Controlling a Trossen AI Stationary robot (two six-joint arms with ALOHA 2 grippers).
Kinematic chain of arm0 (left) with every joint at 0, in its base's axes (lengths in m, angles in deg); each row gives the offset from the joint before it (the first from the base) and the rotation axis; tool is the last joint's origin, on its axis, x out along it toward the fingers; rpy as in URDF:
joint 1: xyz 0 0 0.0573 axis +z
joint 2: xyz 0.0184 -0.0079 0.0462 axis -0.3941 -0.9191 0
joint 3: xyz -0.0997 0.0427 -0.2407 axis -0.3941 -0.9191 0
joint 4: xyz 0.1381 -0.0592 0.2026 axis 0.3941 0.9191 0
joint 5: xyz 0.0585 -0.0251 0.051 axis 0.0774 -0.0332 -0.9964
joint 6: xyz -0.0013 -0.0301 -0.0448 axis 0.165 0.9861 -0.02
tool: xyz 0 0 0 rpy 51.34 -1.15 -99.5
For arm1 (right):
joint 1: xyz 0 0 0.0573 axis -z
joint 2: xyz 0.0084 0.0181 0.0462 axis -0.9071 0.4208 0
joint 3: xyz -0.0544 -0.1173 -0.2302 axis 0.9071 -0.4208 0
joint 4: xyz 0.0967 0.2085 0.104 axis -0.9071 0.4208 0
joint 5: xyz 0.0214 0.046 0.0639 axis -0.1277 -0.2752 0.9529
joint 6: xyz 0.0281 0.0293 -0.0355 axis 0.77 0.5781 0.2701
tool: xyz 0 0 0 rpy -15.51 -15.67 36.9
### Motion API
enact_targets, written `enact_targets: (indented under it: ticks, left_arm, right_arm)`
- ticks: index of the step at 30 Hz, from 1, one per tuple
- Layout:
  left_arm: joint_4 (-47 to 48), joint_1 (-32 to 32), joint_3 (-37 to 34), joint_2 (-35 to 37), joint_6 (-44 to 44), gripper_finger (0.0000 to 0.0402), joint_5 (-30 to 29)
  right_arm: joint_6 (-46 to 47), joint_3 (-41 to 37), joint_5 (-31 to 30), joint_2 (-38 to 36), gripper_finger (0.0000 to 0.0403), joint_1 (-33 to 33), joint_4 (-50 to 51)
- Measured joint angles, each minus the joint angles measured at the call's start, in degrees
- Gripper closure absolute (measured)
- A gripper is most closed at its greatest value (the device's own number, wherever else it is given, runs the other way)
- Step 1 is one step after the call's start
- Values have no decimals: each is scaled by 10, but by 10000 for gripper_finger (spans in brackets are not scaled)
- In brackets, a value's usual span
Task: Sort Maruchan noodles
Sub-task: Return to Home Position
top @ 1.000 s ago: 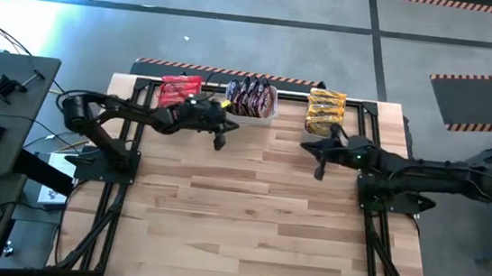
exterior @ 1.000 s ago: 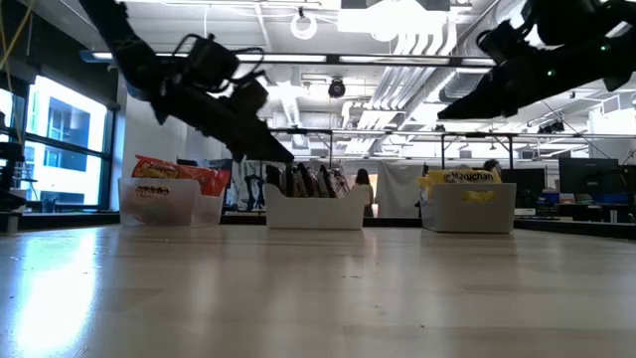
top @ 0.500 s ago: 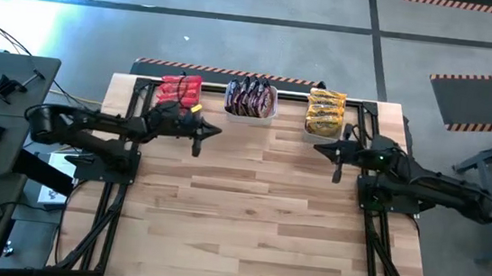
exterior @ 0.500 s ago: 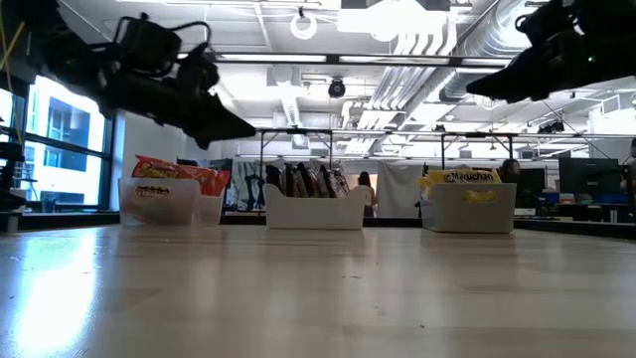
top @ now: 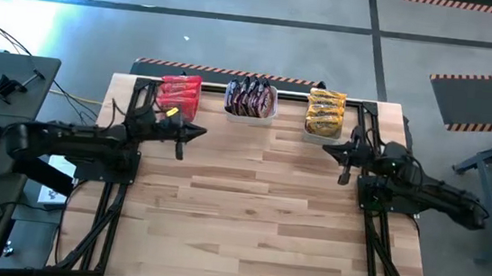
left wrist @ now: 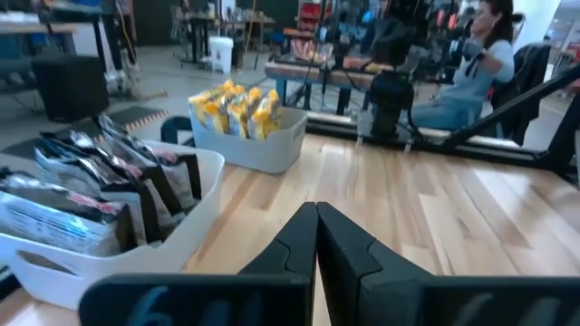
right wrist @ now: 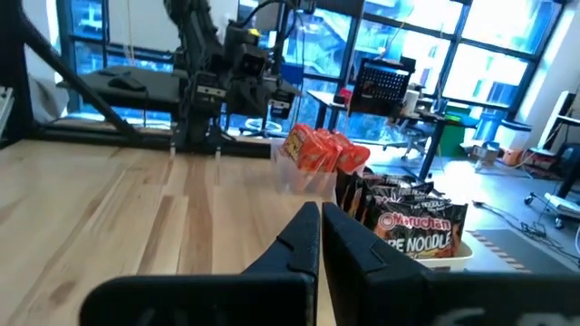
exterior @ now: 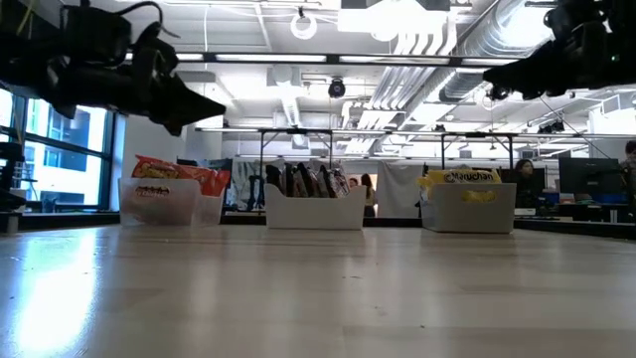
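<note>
Wooden desk (top: 248, 215) planks fill the front. Farther back, the left end effector (left wrist: 317, 217) hangs raised over the left side and the right end effector (right wrist: 320, 213) over the right, each with its fingers pressed together. The Maruchan noodles (top: 250, 97) stand beyond them along the far edge, touching neither: red packets (top: 179, 93) in the left bin (exterior: 159, 204), dark packets (exterior: 308, 181) in the middle bin (exterior: 313, 212), and yellow packets (top: 325, 110) in the right bin (exterior: 467, 211). Past the desk, a person (left wrist: 480, 54) sits.

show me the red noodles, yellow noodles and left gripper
red noodles (top: 179, 93), high view, middle of the packets
yellow noodles (top: 324, 112), high view, middle of the packets
left gripper (top: 201, 134), high view, at its fingertips
</note>
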Motion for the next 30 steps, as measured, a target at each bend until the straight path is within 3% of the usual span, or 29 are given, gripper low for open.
enact_targets:
  ticks: [6,10,20,30]
  left_arm:
    - [0,17,-43,67,9,401,10]
    - [6,23,-74,114,17,401,15]
    - [59,27,-74,187,-2,401,-2]
    - [89,45,-74,252,19,401,-3]
  right_arm:
    - [6,-29,-13,-68,403,0,1]
    - [10,-35,-23,-64,403,0,-1]
    - [18,-36,-26,-68,403,0,2]
    - [27,-83,-53,-68,403,0,-67]
